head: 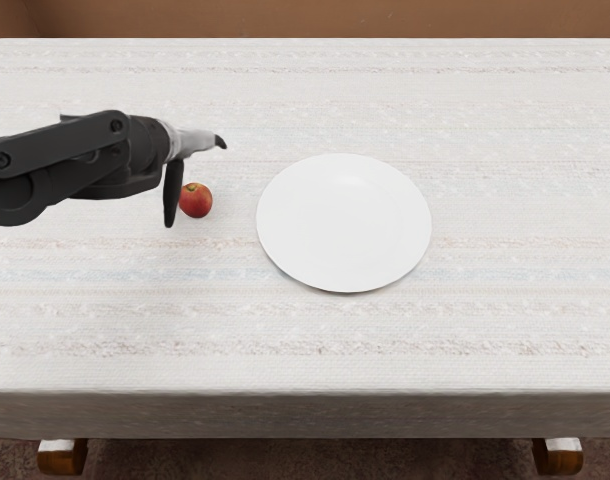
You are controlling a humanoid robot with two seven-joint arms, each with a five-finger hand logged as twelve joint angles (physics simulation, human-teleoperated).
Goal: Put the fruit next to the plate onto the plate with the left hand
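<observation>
Plate (344, 222) and left hand (178, 160) flank the apple (195, 200), hand just beside it.

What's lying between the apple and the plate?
Nothing. In the head view, only a bare stretch of table separates the apple from the plate.

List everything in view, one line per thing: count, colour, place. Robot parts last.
table: one, off-white streaked top, fills most of the view
legs: two, brown wood, bottom corners
plate: one, white, middle of the table
fruit: one, red, on the table left of the plate, apart from it
left arm: one, black, comes in from the left edge
left hand: one, dark grey, just left of the fruit, fingers spread, holding nothing
</observation>
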